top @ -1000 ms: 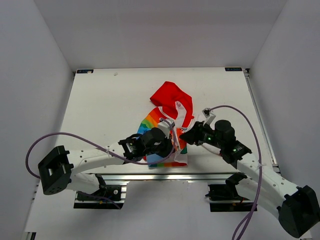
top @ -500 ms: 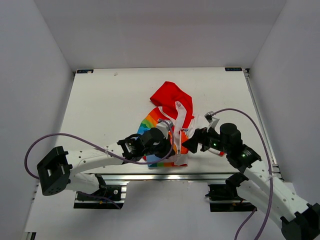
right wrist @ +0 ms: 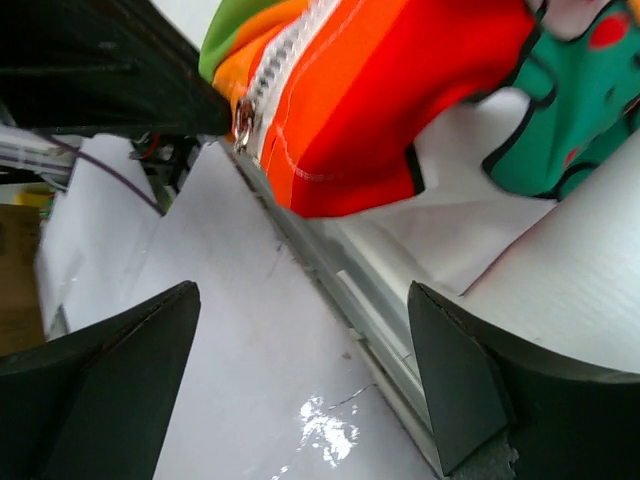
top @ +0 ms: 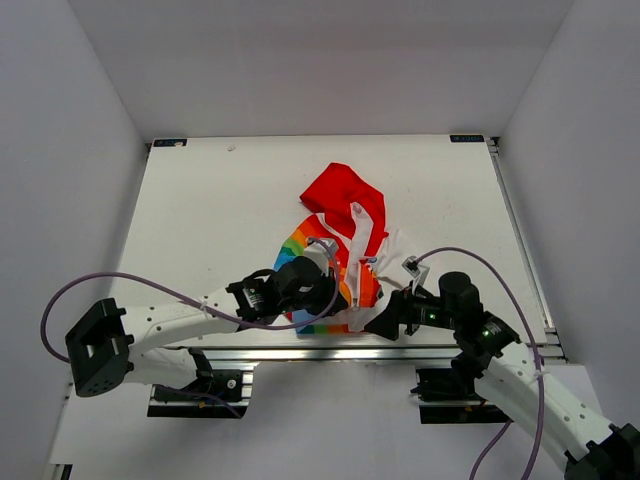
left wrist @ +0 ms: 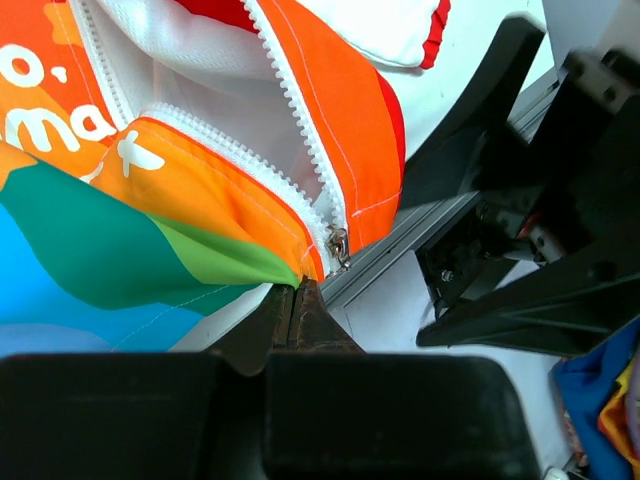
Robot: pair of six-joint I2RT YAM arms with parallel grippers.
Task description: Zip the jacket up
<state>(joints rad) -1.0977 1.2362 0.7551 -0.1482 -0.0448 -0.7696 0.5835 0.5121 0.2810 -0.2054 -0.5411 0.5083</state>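
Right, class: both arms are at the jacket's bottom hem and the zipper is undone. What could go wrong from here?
1. The zipper pull is tiny and sits right beside the left gripper. The open right gripper may miss it or bump the other arm.
2. The left gripper seems to pinch only the hem of the jacket, so the cloth might slip out when tugged.

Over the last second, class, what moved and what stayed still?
The right gripper pulled back toward the near edge, and its jaws are open now. The left gripper stayed almost still, jaws shut on the hem of the jacket. The red hood stayed where it was.
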